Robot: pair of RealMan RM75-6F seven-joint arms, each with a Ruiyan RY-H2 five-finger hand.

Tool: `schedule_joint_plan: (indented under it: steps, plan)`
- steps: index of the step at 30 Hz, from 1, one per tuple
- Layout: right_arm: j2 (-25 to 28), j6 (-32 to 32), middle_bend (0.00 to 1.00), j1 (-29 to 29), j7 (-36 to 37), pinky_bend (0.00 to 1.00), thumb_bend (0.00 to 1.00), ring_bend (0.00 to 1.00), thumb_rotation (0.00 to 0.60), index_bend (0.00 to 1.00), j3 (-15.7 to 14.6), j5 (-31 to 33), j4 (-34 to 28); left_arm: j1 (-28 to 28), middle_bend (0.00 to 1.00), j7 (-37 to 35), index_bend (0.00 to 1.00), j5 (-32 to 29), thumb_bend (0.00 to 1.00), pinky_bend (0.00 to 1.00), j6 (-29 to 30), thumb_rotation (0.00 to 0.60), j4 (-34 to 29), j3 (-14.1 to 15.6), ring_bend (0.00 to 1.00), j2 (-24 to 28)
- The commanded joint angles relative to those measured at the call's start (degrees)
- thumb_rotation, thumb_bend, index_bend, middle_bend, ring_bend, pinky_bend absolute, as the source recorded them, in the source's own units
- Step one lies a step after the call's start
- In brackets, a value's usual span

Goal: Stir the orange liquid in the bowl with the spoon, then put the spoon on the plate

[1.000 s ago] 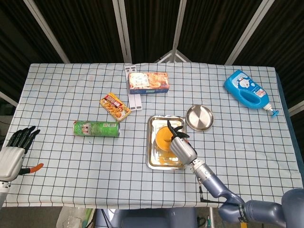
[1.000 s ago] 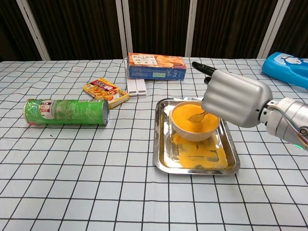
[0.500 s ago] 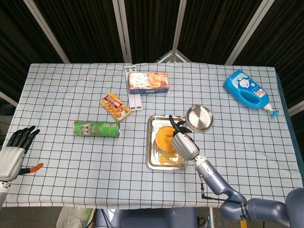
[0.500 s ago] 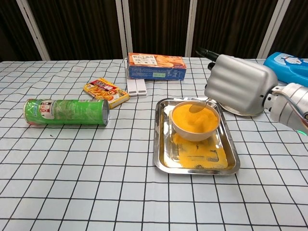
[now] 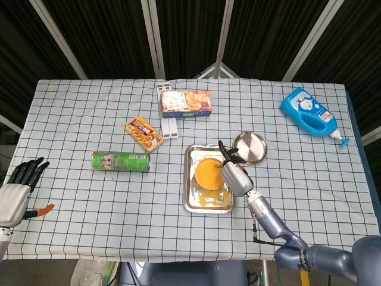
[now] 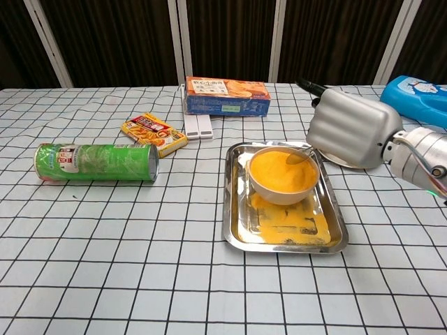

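Observation:
A white bowl of orange liquid stands in a steel tray with orange spill on its floor. My right hand hovers at the bowl's right rim and holds the spoon. Only the spoon's head shows, inside the bowl; the hand hides its handle. From the head view, the right hand lies between the bowl and the round metal plate. My left hand hangs off the table's left edge, fingers apart and holding nothing.
A green can lies on its side left of the tray. A snack packet, a white strip and a biscuit box sit behind it. At the far right lies a blue bottle.
My right hand has moved right, toward the plate. The spoon has moved from the middle of the liquid to the bowl's right rim. The left hand has stayed put.

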Motion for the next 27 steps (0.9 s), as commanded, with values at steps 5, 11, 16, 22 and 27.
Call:
schedule_joint_plan:
  steps: [5,11,16,22,27]
  plan:
    - [-1.3,0.0,0.71,-0.6,1.2,0.0,0.71,0.39,0.6,0.83,-0.6,0.4,1.2,0.0,0.0,-0.1,0.0,0.0,0.0,0.0,-0.1,0.6,0.0,0.0,0.0,0.0]
    - [-1.8,0.3,0.71,-1.1,2.0,0.0,0.71,0.39,0.6,0.83,-0.8,0.9,-1.1,0.0,0.0,0.1,0.0,0.0,0.0,0.0,-0.1,0.6,0.0,0.0,0.0,0.0]
    - [-1.4,0.5,0.71,-1.1,1.6,0.0,0.71,0.39,0.6,0.83,-1.2,0.3,-3.2,0.0,0.0,0.3,0.0,0.0,0.0,0.0,-0.1,0.6,-0.1,0.0,0.0,-0.1]
    - [-0.5,0.6,0.71,-1.3,0.8,0.0,0.71,0.39,0.6,0.83,-1.8,-0.1,-5.6,0.0,0.0,0.4,0.0,0.0,0.0,0.0,0.0,0.6,-0.1,0.0,0.0,-0.1]
    - [0.1,1.0,0.71,-1.2,0.7,0.0,0.71,0.39,0.6,0.83,-1.7,-0.6,-6.7,0.0,0.0,0.4,0.0,0.0,0.0,0.0,0.0,0.6,-0.1,0.0,0.0,-0.1]
